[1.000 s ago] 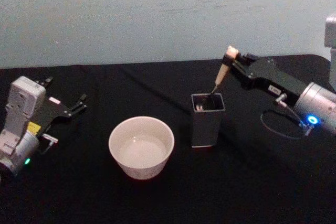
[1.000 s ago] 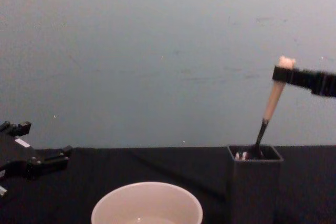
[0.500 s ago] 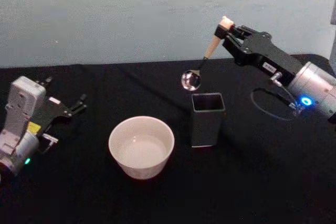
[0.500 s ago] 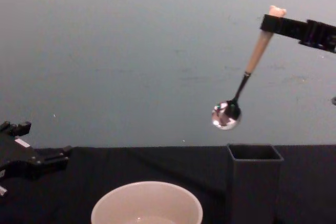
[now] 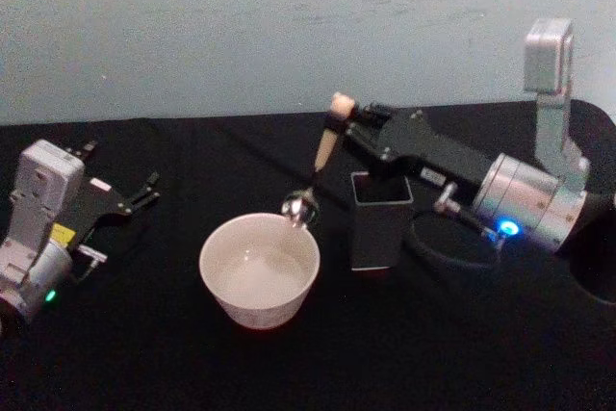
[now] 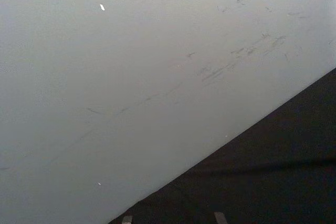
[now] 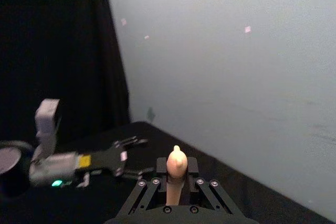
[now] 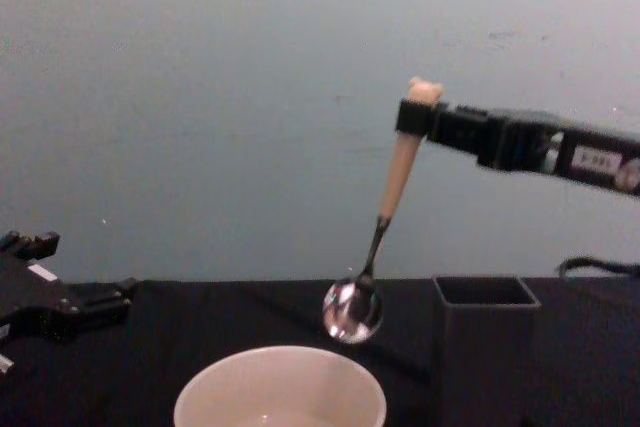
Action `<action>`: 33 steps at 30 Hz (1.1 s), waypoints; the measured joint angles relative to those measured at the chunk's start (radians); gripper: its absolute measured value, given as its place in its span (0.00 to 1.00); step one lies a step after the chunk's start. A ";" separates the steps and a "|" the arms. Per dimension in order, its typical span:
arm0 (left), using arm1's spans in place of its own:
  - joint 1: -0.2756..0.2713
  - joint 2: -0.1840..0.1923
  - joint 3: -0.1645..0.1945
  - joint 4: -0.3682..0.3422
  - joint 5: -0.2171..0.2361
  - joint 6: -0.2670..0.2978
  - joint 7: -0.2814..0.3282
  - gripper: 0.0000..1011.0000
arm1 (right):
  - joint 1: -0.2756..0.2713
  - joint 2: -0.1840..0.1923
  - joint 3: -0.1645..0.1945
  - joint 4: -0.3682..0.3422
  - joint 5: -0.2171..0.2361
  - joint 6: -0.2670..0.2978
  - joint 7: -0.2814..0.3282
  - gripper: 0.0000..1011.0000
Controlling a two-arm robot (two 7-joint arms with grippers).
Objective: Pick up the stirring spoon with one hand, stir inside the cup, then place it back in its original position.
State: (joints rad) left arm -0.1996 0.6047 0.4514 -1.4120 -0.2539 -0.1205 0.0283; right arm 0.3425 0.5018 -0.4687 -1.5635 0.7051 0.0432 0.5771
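My right gripper (image 5: pixel 345 120) (image 8: pixel 412 117) is shut on the top of the stirring spoon's beige handle (image 8: pixel 402 172), just under its tiny bear head (image 7: pixel 176 162). The spoon (image 5: pixel 315 172) hangs tilted, its shiny bowl (image 8: pixel 352 311) just above the far right rim of the cream-white cup (image 5: pixel 259 269) (image 8: pixel 280 387). The dark grey square holder (image 5: pixel 380 218) (image 8: pixel 485 342) stands right of the cup, with nothing showing above its rim. My left gripper (image 5: pixel 146 190) (image 8: pixel 95 302) rests open on the table at the far left.
A black cloth (image 5: pixel 308 353) covers the table, against a pale blue-grey wall (image 5: pixel 241 26). My right arm (image 5: pixel 500 190) stretches over the holder from the right, with a black cable (image 5: pixel 452 238) looping beside it.
The right gripper lifted the spoon out of the holder, then carried it left and down. Its bowl now hangs just over the cup's rim. The left arm stayed still.
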 joint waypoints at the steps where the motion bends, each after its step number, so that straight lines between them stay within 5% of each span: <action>1: 0.000 0.000 0.000 0.000 0.000 0.000 0.000 0.99 | 0.000 0.003 -0.015 0.001 -0.011 -0.008 0.012 0.21; 19: 0.000 0.000 0.000 0.000 0.000 0.000 0.000 0.99 | 0.005 -0.003 -0.122 0.045 -0.137 -0.101 0.105 0.21; 33: 0.000 0.000 0.000 0.000 0.000 0.000 0.000 0.99 | 0.042 -0.076 -0.182 0.119 -0.234 -0.116 0.101 0.21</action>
State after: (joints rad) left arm -0.1995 0.6047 0.4514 -1.4120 -0.2538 -0.1205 0.0283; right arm 0.3847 0.4257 -0.6508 -1.4444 0.4712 -0.0727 0.6778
